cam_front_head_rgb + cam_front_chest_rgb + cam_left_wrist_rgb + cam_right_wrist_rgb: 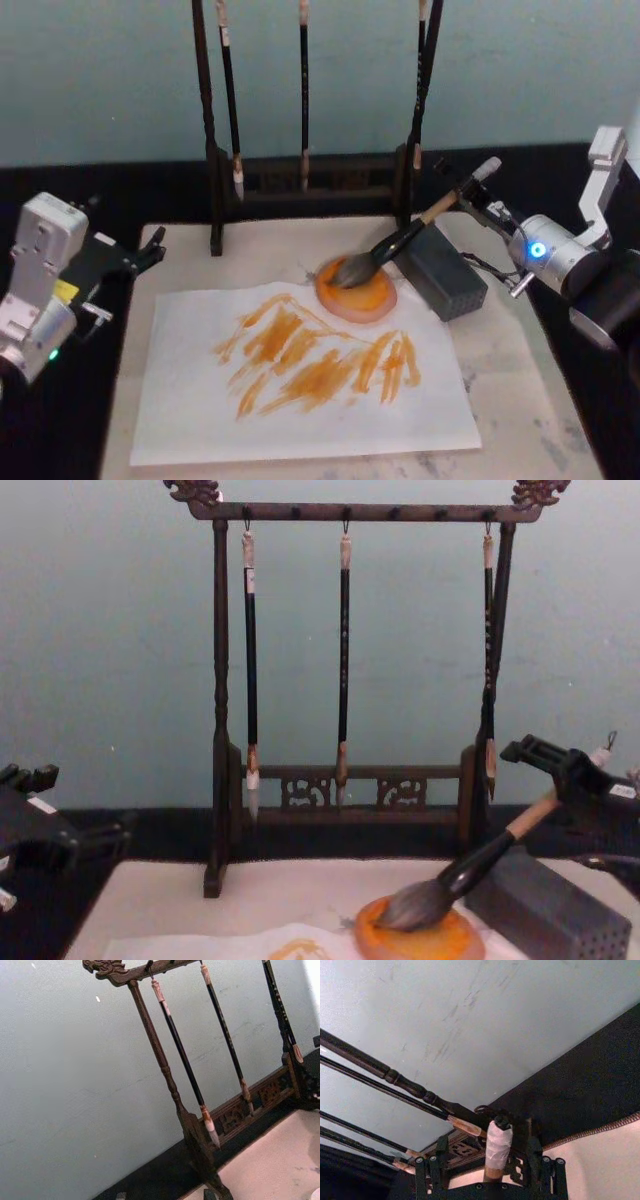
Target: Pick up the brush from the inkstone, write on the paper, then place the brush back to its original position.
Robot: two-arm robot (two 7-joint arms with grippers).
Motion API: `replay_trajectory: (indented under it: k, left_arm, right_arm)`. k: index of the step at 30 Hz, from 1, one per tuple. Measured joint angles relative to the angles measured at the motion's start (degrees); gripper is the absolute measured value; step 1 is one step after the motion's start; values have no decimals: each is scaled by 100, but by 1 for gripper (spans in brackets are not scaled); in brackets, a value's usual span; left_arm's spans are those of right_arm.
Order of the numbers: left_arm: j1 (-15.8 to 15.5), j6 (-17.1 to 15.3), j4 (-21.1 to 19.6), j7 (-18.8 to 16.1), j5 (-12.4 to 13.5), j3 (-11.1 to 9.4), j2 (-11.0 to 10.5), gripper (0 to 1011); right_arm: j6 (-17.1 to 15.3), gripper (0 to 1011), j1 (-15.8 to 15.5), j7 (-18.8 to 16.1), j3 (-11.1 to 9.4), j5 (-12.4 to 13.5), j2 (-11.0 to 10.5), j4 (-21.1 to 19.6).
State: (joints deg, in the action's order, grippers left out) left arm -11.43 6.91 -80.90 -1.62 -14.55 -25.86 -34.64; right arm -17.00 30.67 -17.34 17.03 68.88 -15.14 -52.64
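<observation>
Open around the brush (400, 242) high on its stiff, likely light wooden handle below the white cap, right gripper (466, 191) holds nothing as the brush's soft bristle head rests on the inkstone (375, 298); left gripper (150, 250) idle beside paper (200, 400).

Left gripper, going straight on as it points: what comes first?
Likely the brush rack's left post, standing ahead of the open left gripper; depth is unclear. The right gripper is open around the brush on the inkstone.

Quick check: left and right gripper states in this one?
Left gripper: open, holding nothing.
Right gripper: open around the upper handle of the brush, whose bristles rest on the inkstone.
</observation>
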Motion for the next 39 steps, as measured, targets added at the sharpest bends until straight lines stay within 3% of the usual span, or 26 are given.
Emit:
replay_trajectory:
  k: [21, 34, 39]
  left_arm:
    - [0, 0, 0, 0, 0, 0, 0, 1001]
    - [0, 0, 0, 0, 0, 0, 0, 1001]
    - [0, 0, 0, 0, 0, 0, 0, 1001]
  right_arm:
    - [95, 1000, -227, 202, 246, 195, -195, -428]
    - [90, 1000, -218, 195, 228, 191, -181, -413]
    - [88, 903, -216, 193, 223, 191, -178, -406]
